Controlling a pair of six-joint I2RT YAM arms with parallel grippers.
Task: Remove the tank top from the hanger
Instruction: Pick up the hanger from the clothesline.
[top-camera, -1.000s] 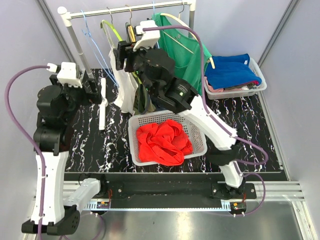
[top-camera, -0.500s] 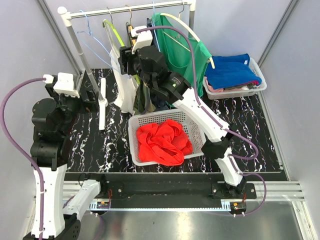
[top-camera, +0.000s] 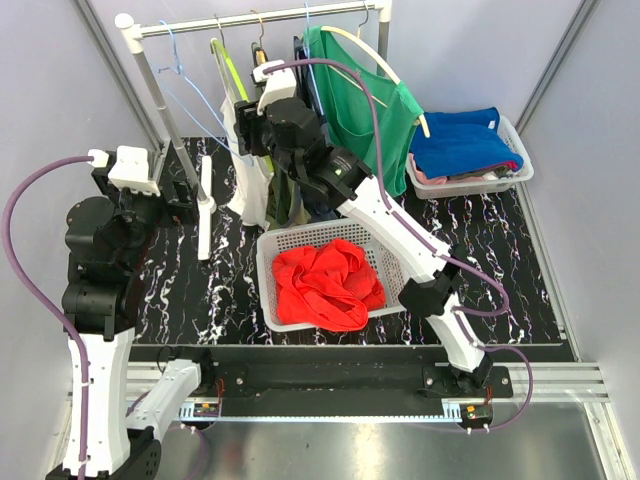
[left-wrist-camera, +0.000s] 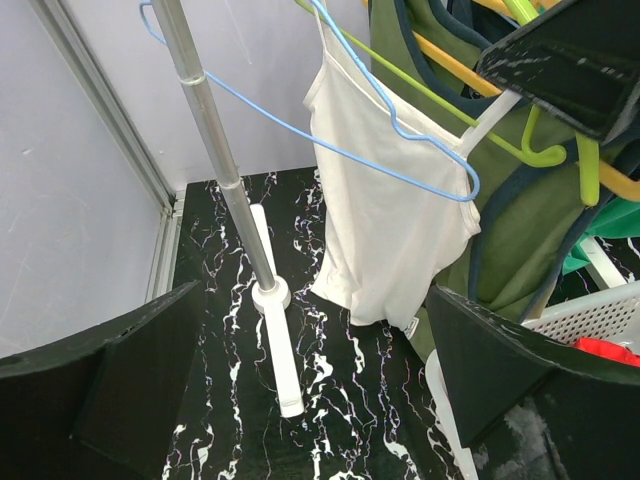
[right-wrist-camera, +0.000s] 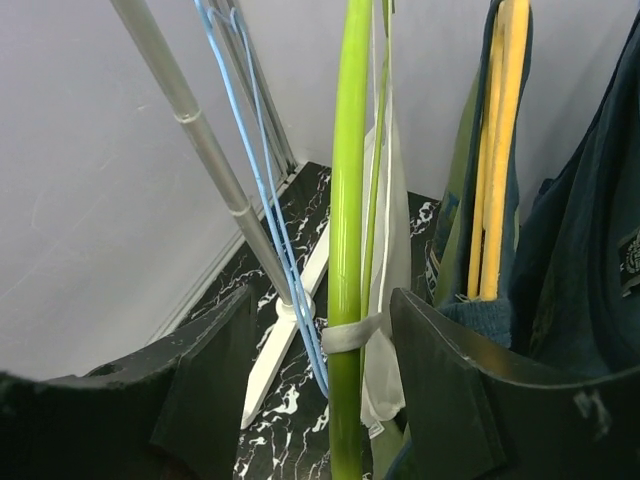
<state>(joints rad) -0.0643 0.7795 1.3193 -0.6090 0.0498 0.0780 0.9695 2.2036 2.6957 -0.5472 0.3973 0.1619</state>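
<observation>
Near: white basket (top-camera: 300, 233) with red cloth (top-camera: 325, 285) on worktop (top-camera: 500, 260), unmoved. Left pincer (left-wrist-camera: 315, 300) spread wide, empty, still beside rack pole (left-wrist-camera: 222, 165). Right pincer (right-wrist-camera: 320, 300) now lower, deeper into rack; fingers apart, straddling green hanger (right-wrist-camera: 348, 180), not pinching. White tank top (left-wrist-camera: 385, 220) still hangs there.

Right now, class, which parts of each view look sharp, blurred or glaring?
Top external: evenly lit, sheen on the metal sheet in front. Left wrist: white tank top crisp, near fingers dark, soft. Right wrist: green hanger close, slightly soft.
</observation>
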